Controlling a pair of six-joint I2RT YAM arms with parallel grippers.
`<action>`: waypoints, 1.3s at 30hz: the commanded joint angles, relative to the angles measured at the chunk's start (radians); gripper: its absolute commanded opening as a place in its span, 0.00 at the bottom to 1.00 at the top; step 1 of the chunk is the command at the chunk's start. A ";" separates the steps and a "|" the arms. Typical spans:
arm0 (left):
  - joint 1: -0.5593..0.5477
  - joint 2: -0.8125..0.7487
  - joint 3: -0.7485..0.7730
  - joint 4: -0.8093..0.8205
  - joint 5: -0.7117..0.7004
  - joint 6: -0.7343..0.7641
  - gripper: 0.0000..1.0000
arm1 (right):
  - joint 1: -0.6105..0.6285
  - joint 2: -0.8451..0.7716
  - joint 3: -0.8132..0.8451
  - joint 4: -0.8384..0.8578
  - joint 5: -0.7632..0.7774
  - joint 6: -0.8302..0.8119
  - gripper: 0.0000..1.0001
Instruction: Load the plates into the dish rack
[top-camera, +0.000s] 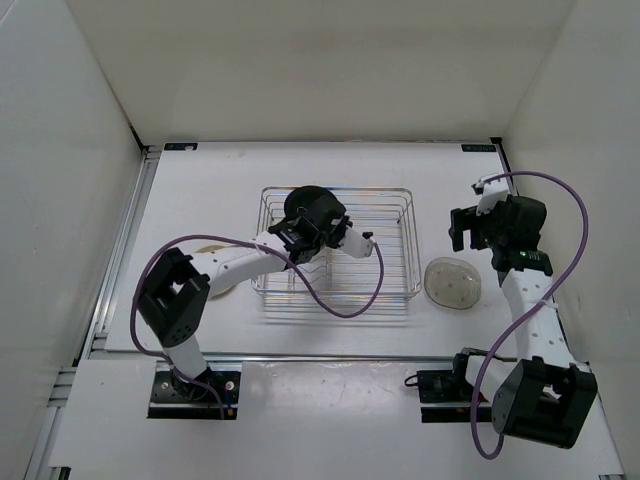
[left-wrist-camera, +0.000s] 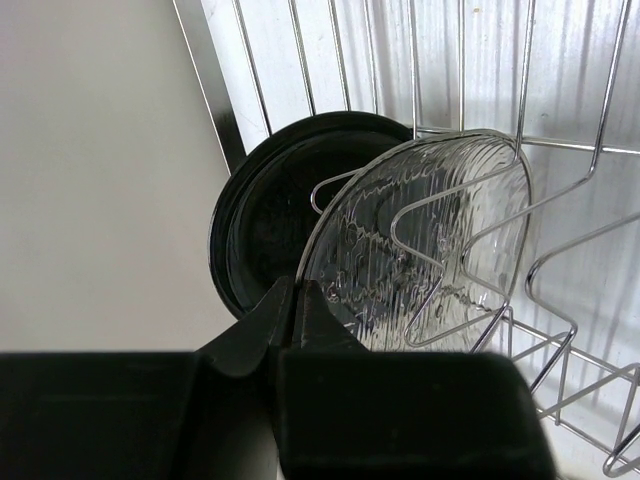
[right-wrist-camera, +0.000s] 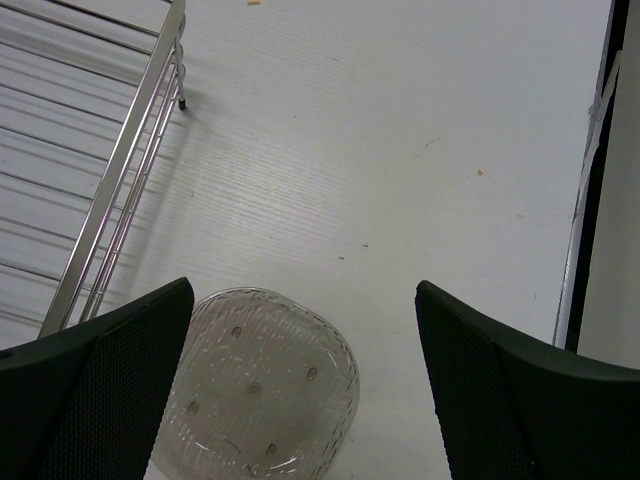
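Observation:
The dish rack (top-camera: 392, 262) sits mid-table. The black plate (top-camera: 301, 198) stands on edge in its far left part. In the left wrist view the black plate (left-wrist-camera: 255, 235) stands just behind a clear plate (left-wrist-camera: 440, 230), which is upright among the zigzag dividers (left-wrist-camera: 560, 260). My left gripper (top-camera: 303, 228) is shut on that clear plate's rim (left-wrist-camera: 297, 292). The second clear plate (top-camera: 452, 283) lies flat on the table right of the rack. My right gripper (top-camera: 478, 232) hovers open above it, with the plate (right-wrist-camera: 255, 385) below its left finger (right-wrist-camera: 302, 300). The cream-tan plate (top-camera: 214, 281) lies left of the rack, partly hidden by my left arm.
The rack's right corner rim (right-wrist-camera: 120, 170) is close to the flat clear plate. White walls enclose the table on the left, back and right. A metal rail (top-camera: 118, 250) runs along the left table edge. Purple cables loop beside both arms.

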 joint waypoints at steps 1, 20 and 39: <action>-0.001 -0.005 0.040 0.003 0.026 -0.014 0.10 | -0.008 -0.019 -0.008 0.020 -0.027 0.011 0.94; 0.019 -0.238 -0.003 0.003 -0.116 -0.066 0.60 | -0.138 0.045 0.023 -0.164 -0.132 -0.145 0.97; 0.547 -0.810 -0.292 -0.099 -0.171 -0.640 0.85 | -0.359 0.386 0.106 -0.407 -0.376 -0.332 0.84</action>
